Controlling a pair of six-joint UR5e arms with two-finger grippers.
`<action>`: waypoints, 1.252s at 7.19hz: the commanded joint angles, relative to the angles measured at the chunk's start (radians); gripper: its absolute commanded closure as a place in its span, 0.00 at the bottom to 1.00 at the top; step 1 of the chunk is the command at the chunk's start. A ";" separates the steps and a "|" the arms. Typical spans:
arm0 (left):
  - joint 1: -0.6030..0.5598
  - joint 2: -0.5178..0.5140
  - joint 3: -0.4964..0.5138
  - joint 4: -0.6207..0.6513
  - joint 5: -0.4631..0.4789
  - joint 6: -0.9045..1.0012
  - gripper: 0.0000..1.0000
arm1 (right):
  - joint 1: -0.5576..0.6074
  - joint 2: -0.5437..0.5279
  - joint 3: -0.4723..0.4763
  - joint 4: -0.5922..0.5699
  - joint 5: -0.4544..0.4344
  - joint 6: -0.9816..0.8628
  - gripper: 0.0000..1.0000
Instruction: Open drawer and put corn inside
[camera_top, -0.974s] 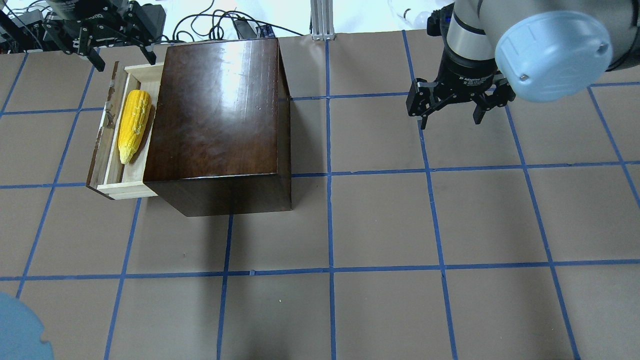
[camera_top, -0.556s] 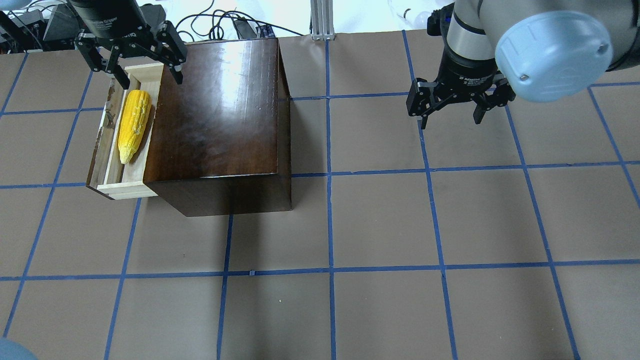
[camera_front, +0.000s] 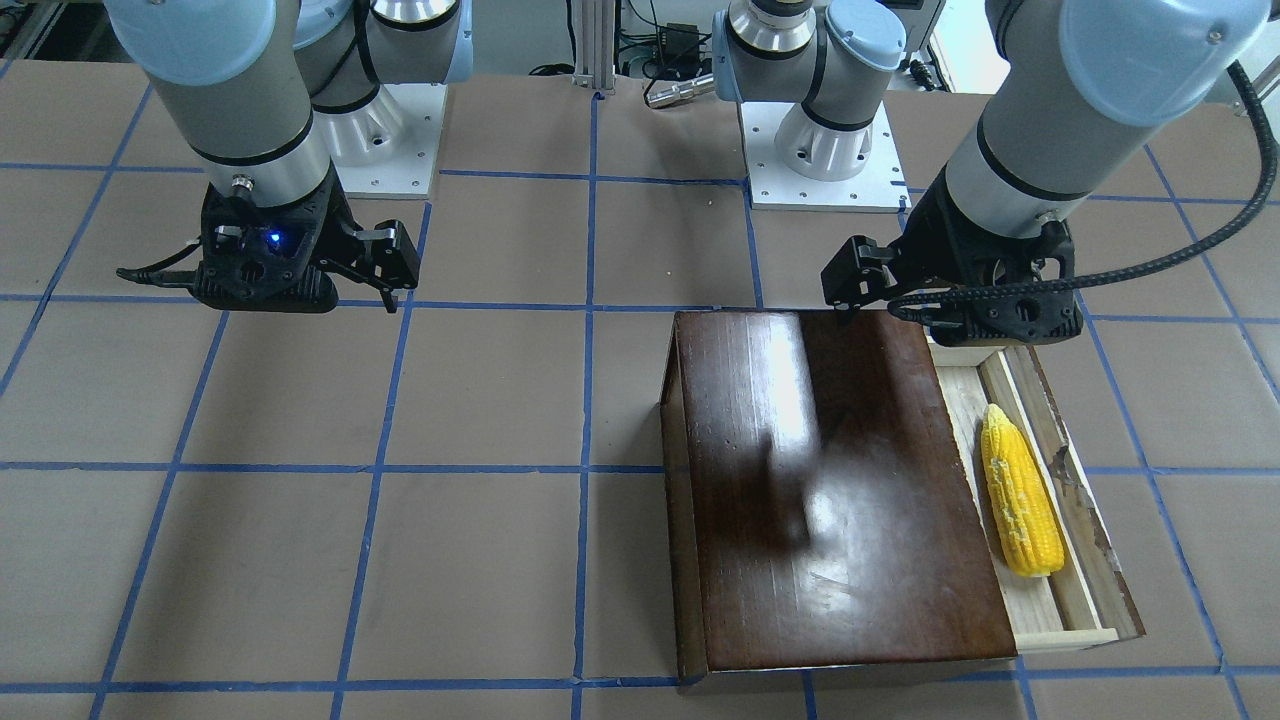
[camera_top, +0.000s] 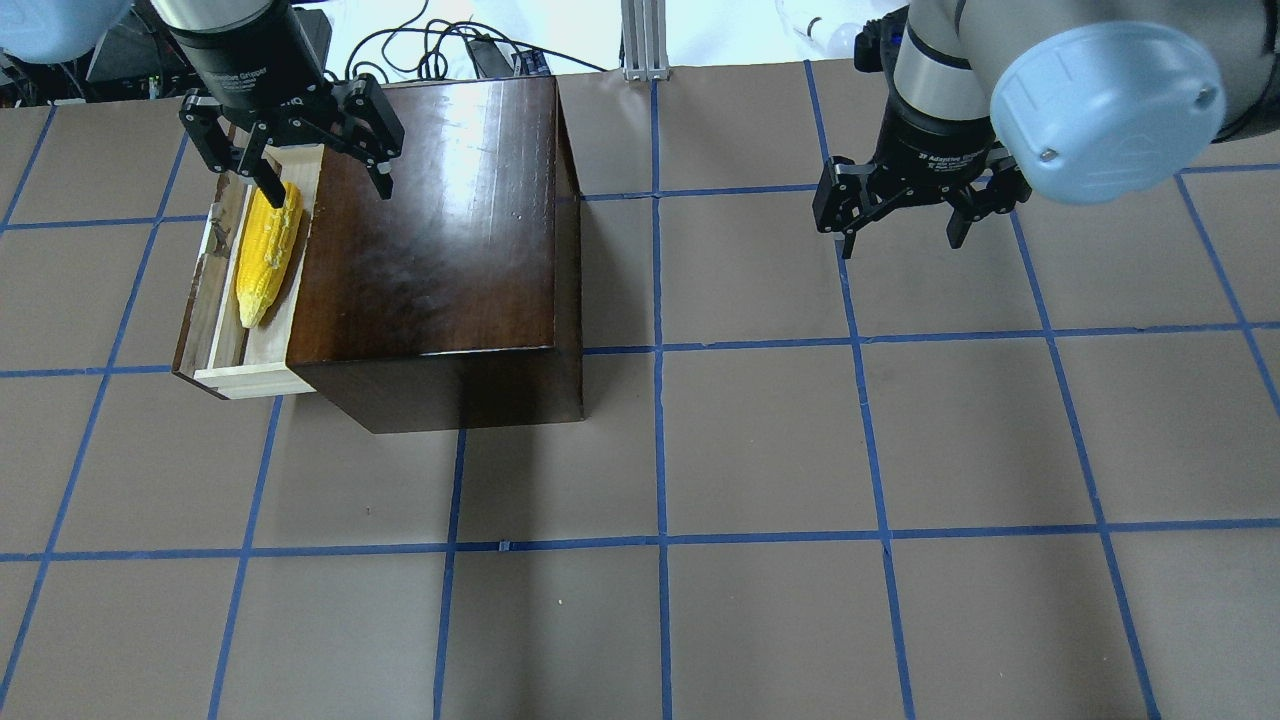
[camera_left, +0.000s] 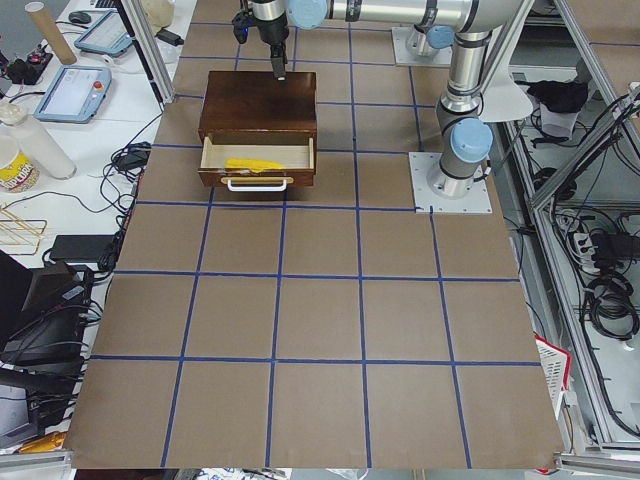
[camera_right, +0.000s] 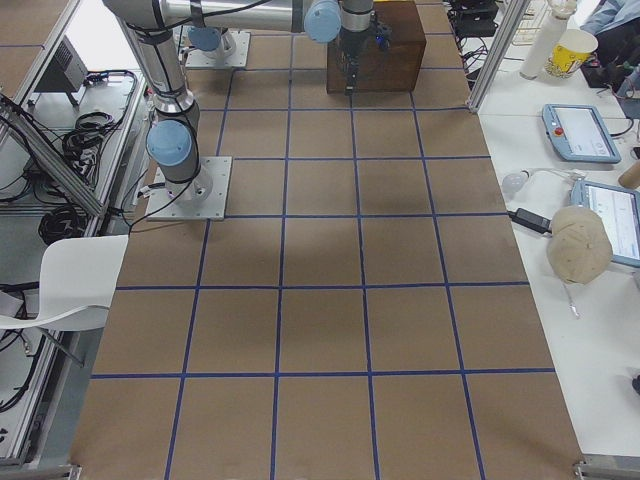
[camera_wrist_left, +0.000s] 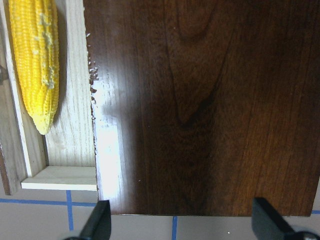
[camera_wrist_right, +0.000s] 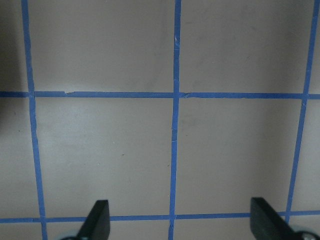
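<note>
Table (camera_top: 760, 450): brown paper top with a blue tape grid. All the work sits toward the edge opposite the robot, on the left arm's side.

Box (camera_top: 440, 220): glossy dark wood, square to the grid. Its drawer face is turned toward the table's left end, so the left arm can reach it without crossing over.

Drawer (camera_top: 255, 378): pulled out partway, pale tray exposed, dark front panel outermost. The gap looks just wide enough to drop a cob through.

Left gripper (camera_top: 325, 185): hangs above the far end of the drawer and the box's top edge. Jaws are spread wide and hold nothing. You can read that as a release posture, clear above the tray.

Right gripper (camera_top: 900, 235): jaws also apart and empty, over bare table well away from the box. It's likely parked there to keep out of the left arm's way.

Corn (camera_top: 265, 255): lies flat inside the tray, lengthwise along the front panel, tip toward the robot's edge. A long shallow tray takes it only that way. By my judgement the placing is done.
</note>
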 joint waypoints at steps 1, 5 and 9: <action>-0.005 0.037 -0.051 0.001 -0.003 -0.002 0.00 | 0.000 0.000 0.000 0.000 0.001 0.000 0.00; -0.005 0.072 -0.119 0.055 0.006 0.009 0.00 | 0.000 0.000 0.000 -0.001 -0.001 0.000 0.00; -0.004 0.065 -0.116 0.127 -0.005 0.003 0.00 | 0.000 0.000 0.000 -0.001 -0.001 0.000 0.00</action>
